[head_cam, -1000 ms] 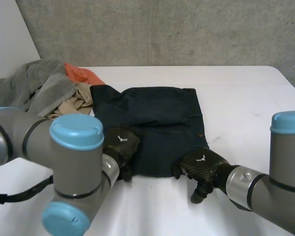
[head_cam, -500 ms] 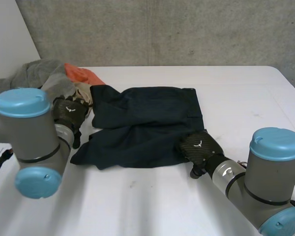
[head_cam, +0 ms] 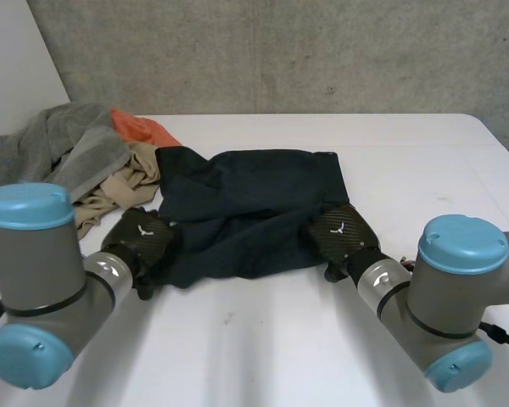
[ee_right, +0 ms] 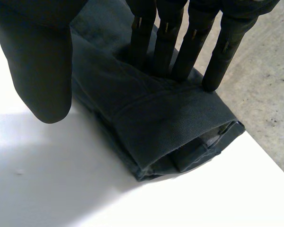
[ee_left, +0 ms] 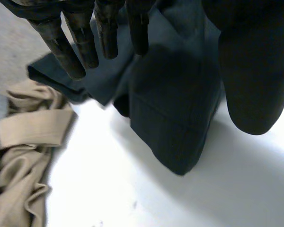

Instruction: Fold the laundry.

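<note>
Far left: grey towel (head_cam: 59, 144), orange cloth (head_cam: 140, 129) and beige garment (head_cam: 123, 182) are heaped together, unmoved since a second ago. The left hand (head_cam: 140, 240) sits at the near-left corner of the dark garment (head_cam: 246, 199) (cloth runs under its palm; you cannot tell whether it grips).

The garment lies mid-counter (head_cam: 407, 161), touching the heap.

Change: the near hem (ee_right: 180, 127), flat and closer to the robot a second ago, is now doubled over and carried away from it.

The right hand (head_cam: 339, 237) is at the near-right corner, fingers (ee_right: 165, 52) straight on that hem, thumb clear, holding nothing.

Judgement: the first fold is begun but not laid flat. Watch for a skewed crease.
</note>
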You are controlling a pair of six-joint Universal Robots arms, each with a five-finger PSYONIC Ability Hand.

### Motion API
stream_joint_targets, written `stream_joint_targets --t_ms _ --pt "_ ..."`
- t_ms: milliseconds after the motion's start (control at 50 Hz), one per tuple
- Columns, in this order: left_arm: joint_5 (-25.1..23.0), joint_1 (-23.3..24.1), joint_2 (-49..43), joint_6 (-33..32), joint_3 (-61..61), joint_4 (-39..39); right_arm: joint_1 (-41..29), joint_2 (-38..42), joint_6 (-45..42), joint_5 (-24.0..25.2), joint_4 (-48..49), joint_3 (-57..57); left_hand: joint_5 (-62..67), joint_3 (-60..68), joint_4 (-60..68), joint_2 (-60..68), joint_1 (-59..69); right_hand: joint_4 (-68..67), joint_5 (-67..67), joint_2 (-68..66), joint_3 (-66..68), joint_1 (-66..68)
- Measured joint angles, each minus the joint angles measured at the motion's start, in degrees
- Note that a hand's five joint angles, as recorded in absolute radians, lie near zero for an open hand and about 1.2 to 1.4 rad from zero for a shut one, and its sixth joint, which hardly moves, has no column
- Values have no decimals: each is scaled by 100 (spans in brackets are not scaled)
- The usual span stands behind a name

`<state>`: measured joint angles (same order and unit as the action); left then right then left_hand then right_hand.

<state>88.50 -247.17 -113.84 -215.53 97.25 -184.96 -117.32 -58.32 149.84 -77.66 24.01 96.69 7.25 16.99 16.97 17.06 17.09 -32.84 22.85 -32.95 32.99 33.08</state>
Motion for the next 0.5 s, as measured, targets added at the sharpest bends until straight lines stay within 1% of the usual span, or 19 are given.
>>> stream_joint_targets --t_ms 40,80,100,120,140,180,200,220,240,280,360,400,420,440,500 --pt "10 24 -246 -122 -148 -11 2 109 -17 -29 64 -104 0 0 0 0 1 -118 133 -103 82 53" --pt "57 67 -549 -266 -362 -44 1 243 -37 -67 132 -230 315 317 335 309 380 -516 488 -525 482 477" --pt "92 90 -690 -328 -476 -59 0 308 -48 -85 164 -302 630 632 651 621 679 -857 849 -873 831 837" --pt "122 111 -801 -375 -571 -69 -1 347 -55 -96 178 -344 1410 1422 1445 1502 1611 -1008 1001 -1084 987 1039" --pt "166 138 -935 -430 -693 -81 -4 424 -70 -117 203 -430 1980 2002 2026 2110 2190 -1574 1559 -1605 1563 1513" --pt "241 187 -1130 -507 -897 -85 -7 518 -90 -140 229 -555 1980 2002 2026 2110 2190 -2283 2248 -2391 2352 2226" --pt "316 230 -1264 -557 -1064 -66 -9 578 -103 -156 236 -663 4240 4283 4323 4327 3653 -2898 2860 -3009 2895 2823" --pt "361 256 -1317 -577 -1155 -44 -8 596 -106 -163 233 -707 4240 4283 4323 4327 3653 -3174 3115 -3220 3143 3027" --pt "420 287 -1346 -592 -1267 -11 -5 618 -99 -177 193 -808 4921 4948 5029 4977 4364 -3401 3252 -3373 3296 3077" --pt "525 335 -1284 -581 -1418 96 5 590 -54 -193 49 -925 5025 5056 5128 5083 4651 -3453 3258 -3373 3299 3077" --pt "696 407 -729 -396 -1587 399 95 281 222 -189 -833 -1242 5026 5068 5138 5098 4749 -3494 3258 -3373 3299 3077" --pt "736 430 -184 -180 -1644 588 191 -26 378 -137 -1606 -1504 5026 5069 5139 5098 4753 -3526 3258 -3373 3299 3077" --pt "738 433 -38 -118 -1657 635 219 -107 408 -118 -1804 -1581 5026 5069 5139 5098 4753 -3531 3258 -3373 3299 3077" --pt "717 440 519 111 -1732 795 330 -396 492 -49 -2498 -1889 5026 5069 5141 5098 4753 -3546 3258 -3373 3299 3077" --pt "608 434 1272 436 -1907 1026 537 -838 584 73 -3544 -2454 5026 5069 5142 5108 4753 -3552 3258 -3373 3299 3077"
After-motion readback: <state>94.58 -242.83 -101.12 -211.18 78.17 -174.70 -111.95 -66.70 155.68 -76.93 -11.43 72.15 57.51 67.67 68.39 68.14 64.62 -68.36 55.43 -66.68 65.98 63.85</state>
